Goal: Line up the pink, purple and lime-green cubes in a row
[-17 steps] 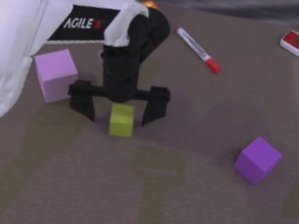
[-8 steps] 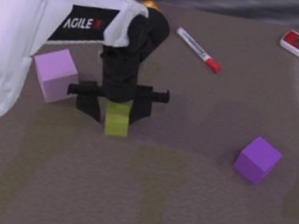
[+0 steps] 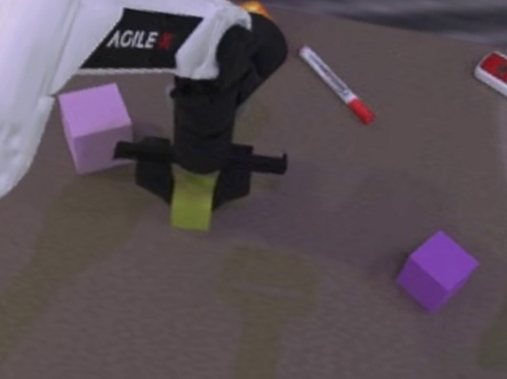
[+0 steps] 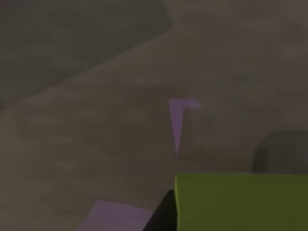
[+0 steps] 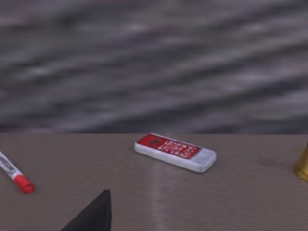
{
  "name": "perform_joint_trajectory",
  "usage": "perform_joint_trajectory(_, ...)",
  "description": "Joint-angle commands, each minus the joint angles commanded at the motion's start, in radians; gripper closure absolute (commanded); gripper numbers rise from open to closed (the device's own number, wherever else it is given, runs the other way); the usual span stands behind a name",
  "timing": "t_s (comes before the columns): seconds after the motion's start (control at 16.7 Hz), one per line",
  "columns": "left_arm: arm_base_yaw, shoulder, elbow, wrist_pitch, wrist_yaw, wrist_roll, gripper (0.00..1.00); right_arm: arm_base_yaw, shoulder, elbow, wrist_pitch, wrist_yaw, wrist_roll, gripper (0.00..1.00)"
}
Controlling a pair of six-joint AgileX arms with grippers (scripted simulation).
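Left gripper (image 3: 194,179) is sitting low over the table, left of centre in the top view, with its two fingers pressing in on opposite side faces of the lime-green cube (image 3: 193,203); the cube's near half is sticking out from between them toward the near edge. Judged as a closed grasp on that cube. Whether the cube is resting on the table or already raised a little, I cannot tell. In the left wrist view the lime-green cube (image 4: 240,202) is filling the lower corner, right up against the camera.

Key relation for the coming move: the pink cube (image 3: 94,125) is lying just to the left of the held cube and slightly farther back, near but apart. The purple cube (image 3: 437,270) is standing well apart on the right side, slightly nearer the front edge. So the lime-green cube is already sitting between the other two along the table's left-right line, and any row is likely running that way.

Arm reach: the left arm is nearer the pink and lime-green cubes; the purple cube is lying on the right arm's side. The right gripper is not showing in the top view.
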Motion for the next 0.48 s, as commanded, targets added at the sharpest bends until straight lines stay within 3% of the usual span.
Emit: perform_joint_trajectory(0.48,0.011,-0.057,0.06,-0.094,-0.014,0.007,1.0,0.0,0.0,0.0,0.0,0.0,0.0,0.0)
